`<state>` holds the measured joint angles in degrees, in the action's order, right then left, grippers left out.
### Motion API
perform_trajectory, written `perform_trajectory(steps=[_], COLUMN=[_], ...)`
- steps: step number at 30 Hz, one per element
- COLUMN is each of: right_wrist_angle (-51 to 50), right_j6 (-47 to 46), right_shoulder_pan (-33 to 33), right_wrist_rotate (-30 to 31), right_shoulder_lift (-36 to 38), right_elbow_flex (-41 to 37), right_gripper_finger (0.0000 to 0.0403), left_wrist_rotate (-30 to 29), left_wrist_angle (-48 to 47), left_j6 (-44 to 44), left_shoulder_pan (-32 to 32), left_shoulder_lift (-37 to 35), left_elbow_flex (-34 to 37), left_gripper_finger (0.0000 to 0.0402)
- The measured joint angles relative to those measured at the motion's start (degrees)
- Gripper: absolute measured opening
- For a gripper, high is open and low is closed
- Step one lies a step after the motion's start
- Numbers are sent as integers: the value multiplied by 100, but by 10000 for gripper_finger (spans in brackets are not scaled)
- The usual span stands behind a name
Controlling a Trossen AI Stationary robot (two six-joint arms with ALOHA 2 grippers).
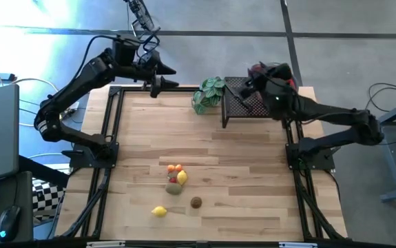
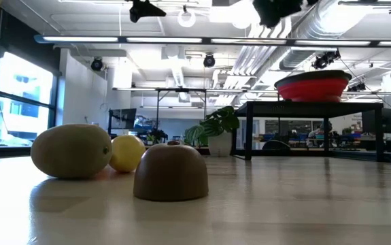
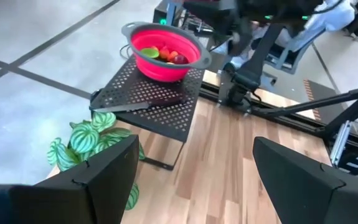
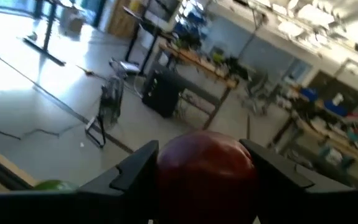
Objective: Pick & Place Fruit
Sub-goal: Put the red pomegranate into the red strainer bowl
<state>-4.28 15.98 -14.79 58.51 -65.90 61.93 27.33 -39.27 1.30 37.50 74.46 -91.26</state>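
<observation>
so, starting at the upper left of the overhead picture, the left gripper [image 1: 164, 76] hangs over the far edge of the table with its fingers spread wide and nothing between them; it looks like it is just waiting. a little right of it, at the top middle, sits the leafy plant [image 1: 208, 93], and just beside that the black perforated stand [image 1: 237, 103].

down in the lower middle of the overhead picture the fruit on the table [image 1: 175, 180] lies in a small cluster of orange, red, yellow and brownish-green pieces, with a lemon [image 1: 159, 211] off to its lower left and a brown fruit [image 1: 196, 202] to its lower right, all well apart from both arms.

on the upper right, the right gripper [image 4: 205, 171] is above the stand, its fingers clamped on a dark red round fruit [image 4: 205, 167]. the red bowl [image 3: 164, 50] rests on the stand and already has a few fruits in it. the arm hides the bowl from above, so i cannot tell how well the gripper is centred over it.

to my eye the step in hand is the drop. done well, the fruit should be brought low over the middle of the bowl, clear of the rim, and let go gently, so it settles among the others rather than bouncing out onto the stand.
</observation>
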Motion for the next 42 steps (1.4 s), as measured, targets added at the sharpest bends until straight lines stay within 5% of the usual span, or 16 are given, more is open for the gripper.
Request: perform_trajectory(steps=[14,28,42], right_wrist_angle=[-2605,-3243,-3238], right_j6=[-2782,-3431,-3388], right_shoulder_pan=[-1639,-2317,-2474], right_wrist_rotate=[-1213,-2015,-2053], right_shoulder_lift=[-74,-738,-869], right_elbow_flex=[0,0,0], right_gripper_finger=[203,203,223], left_wrist_rotate=[2,18,13], left_wrist_angle=[-35,-37,-164], left_j6=[22,41,44], left_shoulder_pan=[0,0,0], left_shoulder_lift=[4,4,4], left_elbow_flex=[0,2,2], left_gripper_finger=[310,310,310])
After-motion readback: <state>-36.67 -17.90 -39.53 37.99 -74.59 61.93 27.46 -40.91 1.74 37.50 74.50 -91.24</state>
